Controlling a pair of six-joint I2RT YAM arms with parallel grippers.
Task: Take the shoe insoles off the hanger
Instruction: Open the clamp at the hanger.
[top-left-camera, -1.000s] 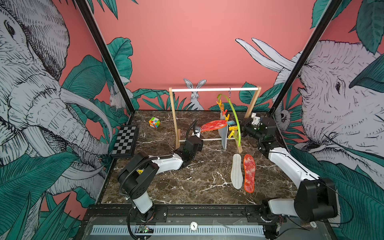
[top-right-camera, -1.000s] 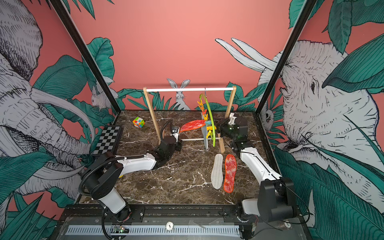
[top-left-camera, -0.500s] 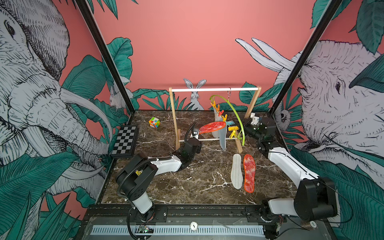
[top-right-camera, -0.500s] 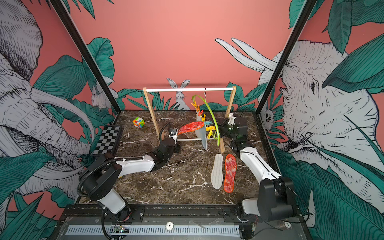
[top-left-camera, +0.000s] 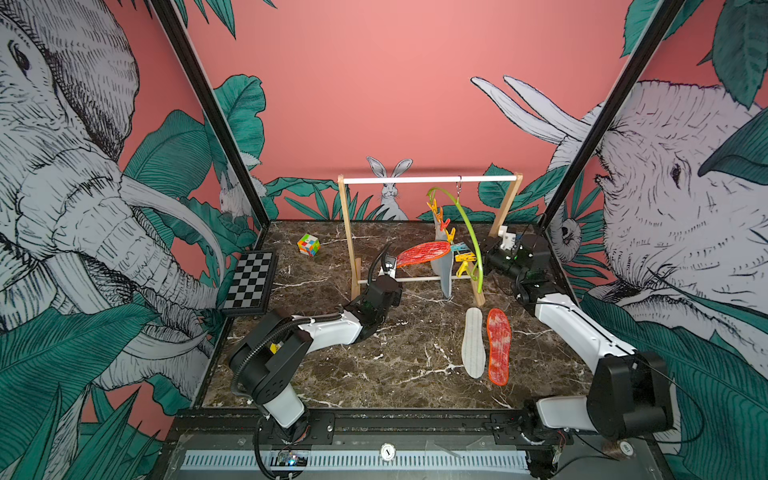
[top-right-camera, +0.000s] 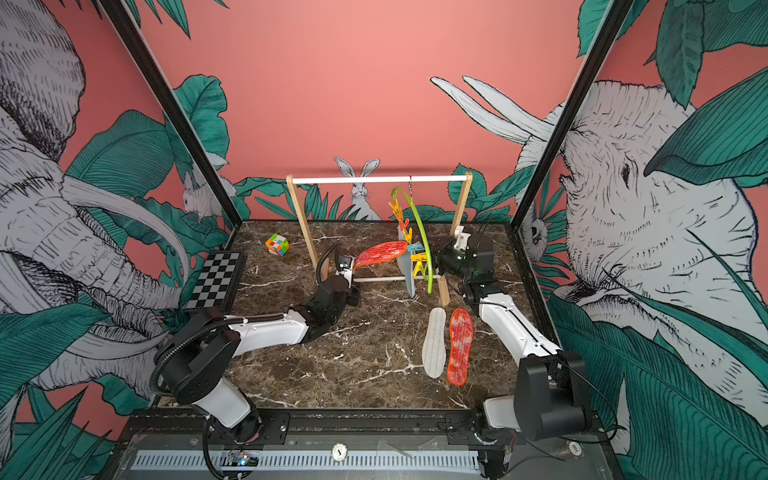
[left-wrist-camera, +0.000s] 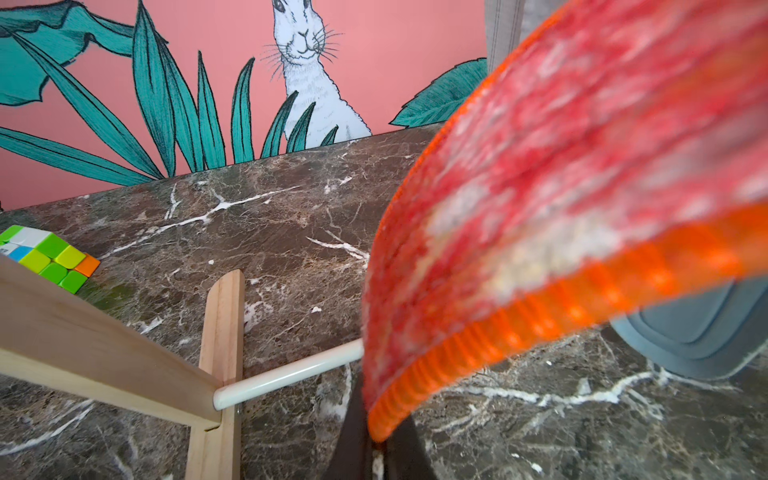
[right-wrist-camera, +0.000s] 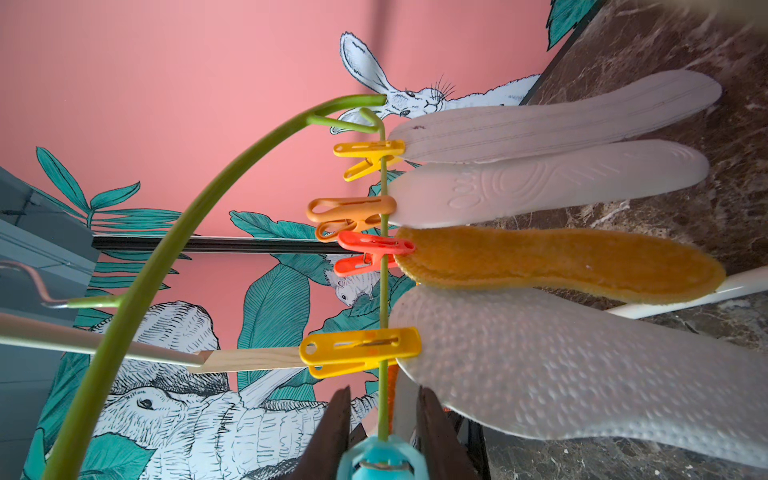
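On the desk (top-left-camera: 374, 374), front: white insole (top-left-camera: 473, 343) and red insole (top-left-camera: 498, 345) lie flat, side by side. The left tool (left-wrist-camera: 376, 444) clamps one end of a second red insole (top-left-camera: 424, 253). The right tool (right-wrist-camera: 383, 399), jaws narrow, flanks the blue clip (right-wrist-camera: 382, 459); grip unclear. Behind, the hanger (right-wrist-camera: 126, 305) hangs on the white rod (top-left-camera: 415, 180), mustard insole (right-wrist-camera: 561, 262) clipped on.

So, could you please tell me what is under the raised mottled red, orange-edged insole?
Under the raised red insole: brown marble tabletop, the wooden rack's thin white lower rod and a blue-grey insole's rounded tip. The rod's further run is covered by it.
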